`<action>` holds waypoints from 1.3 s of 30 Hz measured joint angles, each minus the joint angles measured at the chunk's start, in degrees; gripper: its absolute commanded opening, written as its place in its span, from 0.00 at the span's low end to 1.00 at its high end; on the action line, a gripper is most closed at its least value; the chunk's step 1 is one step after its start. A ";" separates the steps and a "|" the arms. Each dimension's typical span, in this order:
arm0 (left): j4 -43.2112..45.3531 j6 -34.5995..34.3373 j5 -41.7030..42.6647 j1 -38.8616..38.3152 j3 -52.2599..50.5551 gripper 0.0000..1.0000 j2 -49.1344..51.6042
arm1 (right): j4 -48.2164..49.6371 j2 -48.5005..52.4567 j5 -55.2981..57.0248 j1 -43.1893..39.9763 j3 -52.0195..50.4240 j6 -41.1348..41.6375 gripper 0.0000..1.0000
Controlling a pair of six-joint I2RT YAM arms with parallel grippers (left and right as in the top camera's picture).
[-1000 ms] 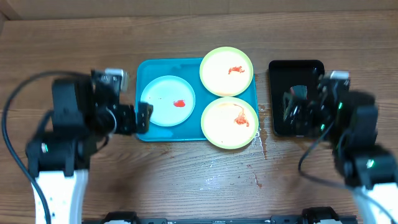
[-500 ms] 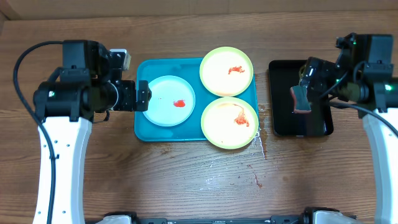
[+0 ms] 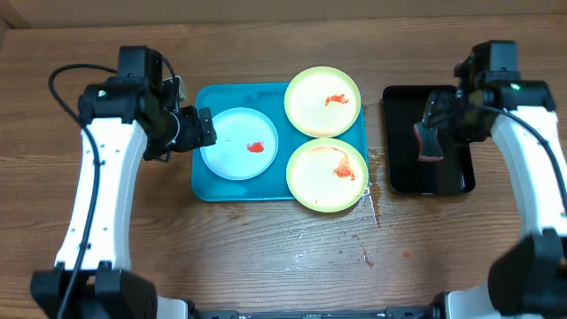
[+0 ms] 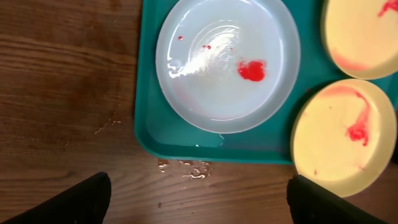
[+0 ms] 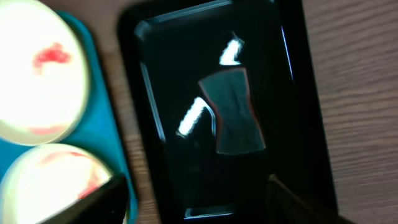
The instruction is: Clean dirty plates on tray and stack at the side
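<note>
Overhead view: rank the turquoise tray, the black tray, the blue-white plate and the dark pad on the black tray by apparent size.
1. turquoise tray
2. black tray
3. blue-white plate
4. dark pad
All sit at table level, so nearness does not skew this.

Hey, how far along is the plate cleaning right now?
Done: nothing; the pale blue plate, far yellow plate and near yellow plate all lie sauce-smeared on the turquoise tray. In hand: right gripper open over the sponge in the black tray; left gripper open by the pale blue plate. Left: wiping and stacking all three.
</note>
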 measured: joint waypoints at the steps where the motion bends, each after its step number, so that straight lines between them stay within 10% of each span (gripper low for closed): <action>1: 0.04 -0.42 -0.48 0.00 0.00 0.89 0.70 | 0.11 1.55 0.79 0.00 0.00 -0.26 0.61; 24: 1.70 -1.66 -2.95 0.00 0.00 0.92 2.34 | 7.04 18.18 7.50 0.00 -0.02 -4.72 0.24; 39: 2.01 -1.64 -3.15 0.00 0.00 0.96 2.34 | 14.95 18.47 7.52 -0.02 -5.20 -2.78 0.21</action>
